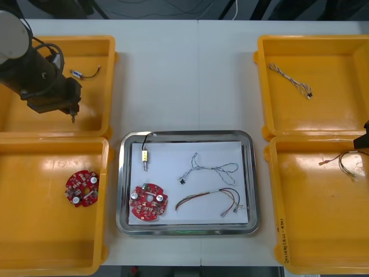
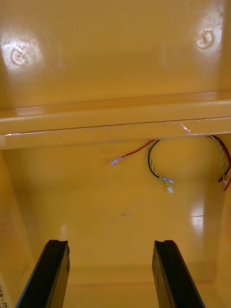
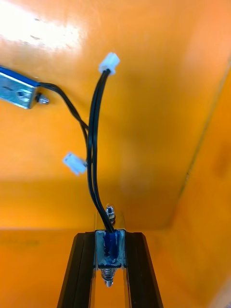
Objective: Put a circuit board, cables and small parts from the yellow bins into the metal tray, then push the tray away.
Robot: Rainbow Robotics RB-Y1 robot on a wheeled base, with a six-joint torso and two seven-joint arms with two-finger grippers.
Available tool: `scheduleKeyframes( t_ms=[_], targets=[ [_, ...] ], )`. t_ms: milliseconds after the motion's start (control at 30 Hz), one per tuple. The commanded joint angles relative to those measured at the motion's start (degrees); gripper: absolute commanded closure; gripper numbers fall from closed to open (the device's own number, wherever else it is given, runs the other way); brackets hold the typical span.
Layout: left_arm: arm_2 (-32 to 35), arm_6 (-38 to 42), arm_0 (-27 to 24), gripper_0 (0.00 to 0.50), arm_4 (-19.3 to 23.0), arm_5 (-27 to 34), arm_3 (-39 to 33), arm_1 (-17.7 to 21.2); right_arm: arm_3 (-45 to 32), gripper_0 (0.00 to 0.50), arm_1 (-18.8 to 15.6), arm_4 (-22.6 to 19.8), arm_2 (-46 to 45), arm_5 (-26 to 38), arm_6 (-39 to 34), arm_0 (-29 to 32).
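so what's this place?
Likely electronics kitting bench: yellow bins flank a metal tray holding a circuit board and cables; left gripper grips a small metal part over one, right gripper open over another.

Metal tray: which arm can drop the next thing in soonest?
Left. The left gripper is shut on a small metal part with a black cable, over the far left yellow bin. The right gripper is open and holds nothing.

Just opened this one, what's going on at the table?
The left gripper, over the far left bin, has its fingers shut on a small metal part with a black cable. The right gripper hangs open over the near right bin, where a red and yellow cable lies. The tray already holds a circuit board and cables.
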Motion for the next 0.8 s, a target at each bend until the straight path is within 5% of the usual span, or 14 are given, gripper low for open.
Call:
scheduleKeyframes(
  t_ms=[33,367,800],
  targets=[
    [5.7,-2.2,-3.1,0.5,-0.1,4.6,-3.7,1.0,-1.8,0.0,-2.2,-0.4,-2.0,0.2,0.5,0.4],
    [9.5,-1.2,-3.1,0.5,-2.0,14.2,-13.5,0.6,-1.8,0.0,-2.2,-0.4,-2.0,0.2,0.3,0.4],
    [11.8,6.7,-1.3,0.5,-4.2,14.6,-27.8,-4.8,-1.9,0.0,-2.2,-0.4,-2.1,0.2,0.2,0.4]
  ],
)
